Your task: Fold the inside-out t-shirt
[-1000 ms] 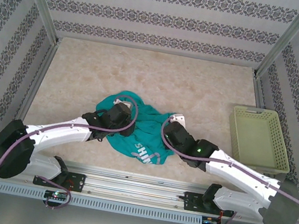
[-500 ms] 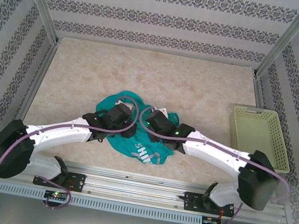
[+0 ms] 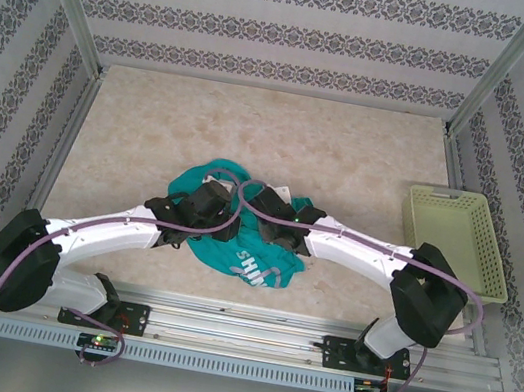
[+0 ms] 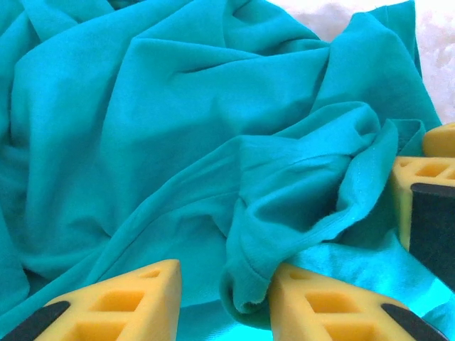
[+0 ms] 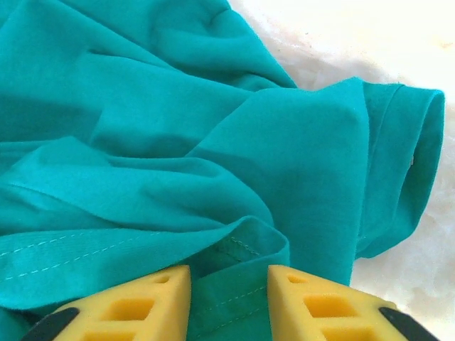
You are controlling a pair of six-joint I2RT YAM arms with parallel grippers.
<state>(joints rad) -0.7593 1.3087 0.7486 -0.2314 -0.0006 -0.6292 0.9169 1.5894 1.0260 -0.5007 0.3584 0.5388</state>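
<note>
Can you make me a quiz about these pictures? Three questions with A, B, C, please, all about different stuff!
1. Where is the basket on the table?
A. at the right edge
B. at the left edge
C. in the middle

2. What colour are the robot's fingers?
A. red
B. yellow
C. purple

3. How is the t-shirt lying?
A. neatly folded
B. hanging up
C. crumpled in a heap

Answers:
1 A, it sits by the right wall, apart from the t-shirt.
2 B, both wrist views show yellow fingers.
3 C, it is bunched up and full of wrinkles between the two arms.
</note>
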